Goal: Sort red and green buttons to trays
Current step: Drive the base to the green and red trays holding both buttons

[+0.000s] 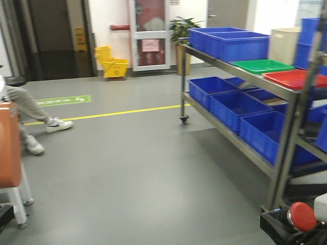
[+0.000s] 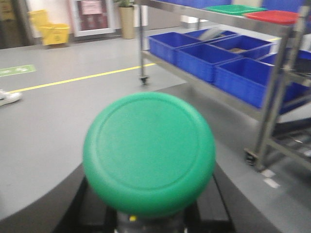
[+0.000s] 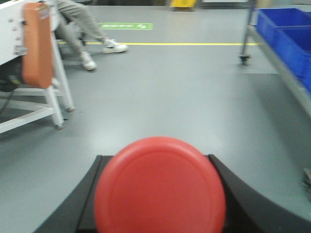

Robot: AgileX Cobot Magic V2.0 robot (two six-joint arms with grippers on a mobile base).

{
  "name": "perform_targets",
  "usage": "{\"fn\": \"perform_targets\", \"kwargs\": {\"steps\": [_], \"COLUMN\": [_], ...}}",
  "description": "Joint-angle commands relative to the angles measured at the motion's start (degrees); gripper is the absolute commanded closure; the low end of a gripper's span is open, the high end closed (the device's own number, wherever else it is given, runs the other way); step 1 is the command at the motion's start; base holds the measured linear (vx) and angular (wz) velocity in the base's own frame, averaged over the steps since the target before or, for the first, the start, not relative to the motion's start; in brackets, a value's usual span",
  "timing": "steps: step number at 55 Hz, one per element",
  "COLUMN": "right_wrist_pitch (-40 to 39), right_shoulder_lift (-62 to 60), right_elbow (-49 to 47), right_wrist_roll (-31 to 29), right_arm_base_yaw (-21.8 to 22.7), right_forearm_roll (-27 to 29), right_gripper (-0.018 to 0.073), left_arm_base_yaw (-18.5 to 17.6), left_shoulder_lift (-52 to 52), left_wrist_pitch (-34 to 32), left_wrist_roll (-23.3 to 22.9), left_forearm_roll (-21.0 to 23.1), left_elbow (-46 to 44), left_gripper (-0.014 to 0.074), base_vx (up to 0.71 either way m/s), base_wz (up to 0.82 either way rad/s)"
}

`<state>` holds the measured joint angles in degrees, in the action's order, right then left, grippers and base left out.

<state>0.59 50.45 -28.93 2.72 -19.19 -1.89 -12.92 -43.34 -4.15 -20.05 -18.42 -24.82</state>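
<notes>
A green button point(image 2: 149, 153) fills the left wrist view, its dome facing the camera, and my left gripper point(image 2: 150, 199) is shut on its black base, with dark fingers point(image 2: 73, 206) on both sides. In the same way, the right gripper point(image 3: 160, 196) is shut on the red button point(image 3: 160, 187), which also shows low at the right in the front view point(image 1: 301, 216). Both trays lie side by side on the top shelf of a metal rack: the green tray point(image 1: 260, 65) point(image 2: 234, 8) and, nearer to me, the red tray point(image 1: 296, 78) point(image 2: 273, 16). Both grippers hang over the floor, short of the rack.
The steel rack point(image 1: 286, 127) on castors holds deep blue crates point(image 1: 230, 41) on top and more on its lower shelf point(image 1: 235, 104), plus a cream tub point(image 1: 283, 45). At left a seated person's legs point(image 1: 36, 115) and a white frame with an orange panel point(image 3: 36, 43) stand. A yellow mop bucket point(image 1: 113, 65) is by the far wall.
</notes>
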Motion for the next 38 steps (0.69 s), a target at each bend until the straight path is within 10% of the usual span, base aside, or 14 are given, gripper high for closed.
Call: {"fn": "perform_targets", "kwargs": {"steps": [1,38], "right_wrist_pitch": [-5.12,-5.12], "right_shoulder_lift": [-0.89,-0.89], "right_elbow": [-2.04,-2.04], "right_wrist_roll": [0.07,0.07], "right_arm_base_yaw": [-0.12,-0.12], "right_forearm_roll": [-0.02,-0.02], "right_gripper": [0.0568,0.0568], "left_arm_base_yaw": [-0.42,-0.42], "left_shoulder_lift": [0.32,0.27], "left_wrist_pitch": [-4.85,-4.84], "left_wrist_roll": [-0.42,-0.42], "left_forearm_roll": [0.38,0.38], "left_elbow": [-2.07,-2.07], "left_gripper": [0.0599,0.0599], "base_vx": [0.22,0.30], "base_wz": [0.50,0.29]}}
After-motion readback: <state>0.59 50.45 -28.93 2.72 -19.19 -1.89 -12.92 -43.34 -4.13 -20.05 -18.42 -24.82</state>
